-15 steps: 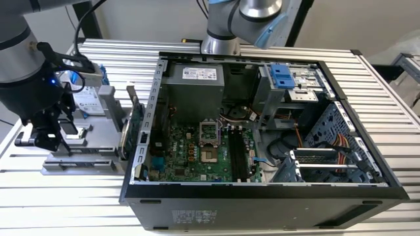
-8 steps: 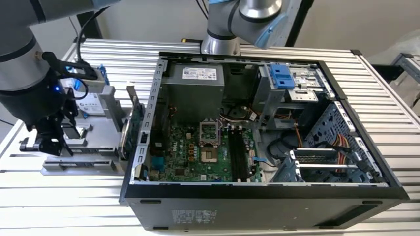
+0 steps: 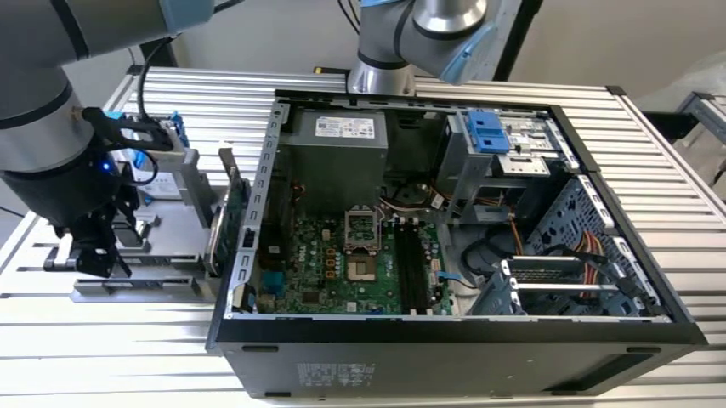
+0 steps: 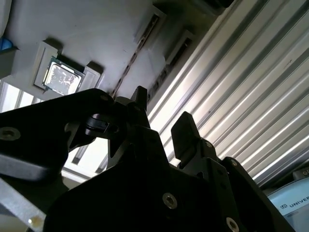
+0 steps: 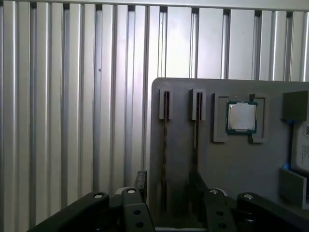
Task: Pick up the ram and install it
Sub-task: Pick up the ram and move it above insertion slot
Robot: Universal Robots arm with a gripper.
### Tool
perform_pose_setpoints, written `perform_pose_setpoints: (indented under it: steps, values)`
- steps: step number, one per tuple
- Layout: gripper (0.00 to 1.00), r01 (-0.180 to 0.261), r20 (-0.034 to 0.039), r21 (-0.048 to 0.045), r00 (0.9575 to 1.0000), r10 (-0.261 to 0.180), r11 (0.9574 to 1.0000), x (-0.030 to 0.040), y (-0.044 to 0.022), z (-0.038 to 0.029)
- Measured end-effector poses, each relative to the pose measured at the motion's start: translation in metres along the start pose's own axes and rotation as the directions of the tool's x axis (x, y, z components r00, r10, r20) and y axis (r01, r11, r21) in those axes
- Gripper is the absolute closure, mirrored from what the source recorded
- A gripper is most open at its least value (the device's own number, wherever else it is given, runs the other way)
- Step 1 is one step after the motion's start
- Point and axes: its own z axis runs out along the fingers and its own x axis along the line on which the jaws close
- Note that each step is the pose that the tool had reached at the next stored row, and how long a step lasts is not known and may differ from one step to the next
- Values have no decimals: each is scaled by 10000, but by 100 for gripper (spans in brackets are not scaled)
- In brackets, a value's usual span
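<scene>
Two wide-spread gripper point(image 5: 168, 186) fingers point(image 5: 140, 180) astride the edge-on ram point(image 5: 164, 145), open ribbed table point(image 5: 72, 121) beyond the tray point(image 5: 231, 164) edge.

Pincer point(image 3: 97, 265) low over grey tray point(image 3: 153, 289), exterior view's left of open computer case point(image 3: 454, 357).

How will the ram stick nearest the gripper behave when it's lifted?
The ram stands on edge in a holder slot, so a sideways push might tilt it. It looks thin and flat: probably light, stiff, yet fragile if bent.
</scene>
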Motion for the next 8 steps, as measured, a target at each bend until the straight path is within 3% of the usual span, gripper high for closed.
perform_pose_setpoints:
  steps: [8]
  values:
    - [0,-7,0,0,10000,7,10000,29,-1,128]
